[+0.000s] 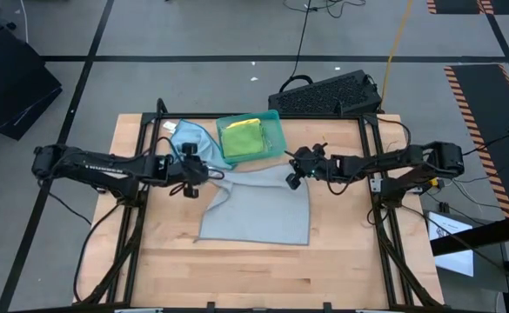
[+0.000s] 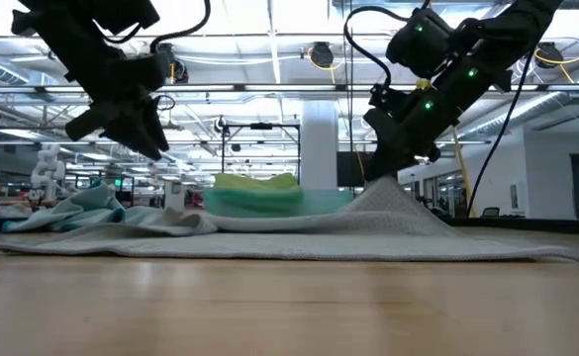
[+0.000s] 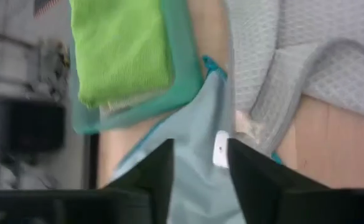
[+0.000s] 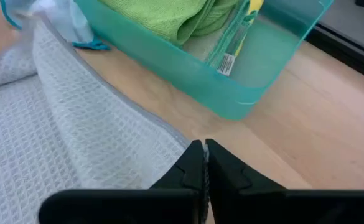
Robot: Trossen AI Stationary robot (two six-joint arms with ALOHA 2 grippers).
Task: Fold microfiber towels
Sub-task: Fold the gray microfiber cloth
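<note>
Right hand (image 1: 292, 176) clenched on grey towel (image 1: 258, 213) corner, left hand (image 1: 190, 176) released above it

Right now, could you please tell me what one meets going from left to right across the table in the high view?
Left gripper → light blue towel → teal tray holding the green towel → right gripper, pinching the grey towel's far corner.

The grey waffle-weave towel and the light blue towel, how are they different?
The grey waffle-weave towel lies mostly spread out on the wooden table, while the light blue towel sits crumpled beside the teal plastic tray. The right gripper pinches the grey one's corner and lifts it; the left gripper, jaws apart, holds neither. Both are soft cloths.
</note>
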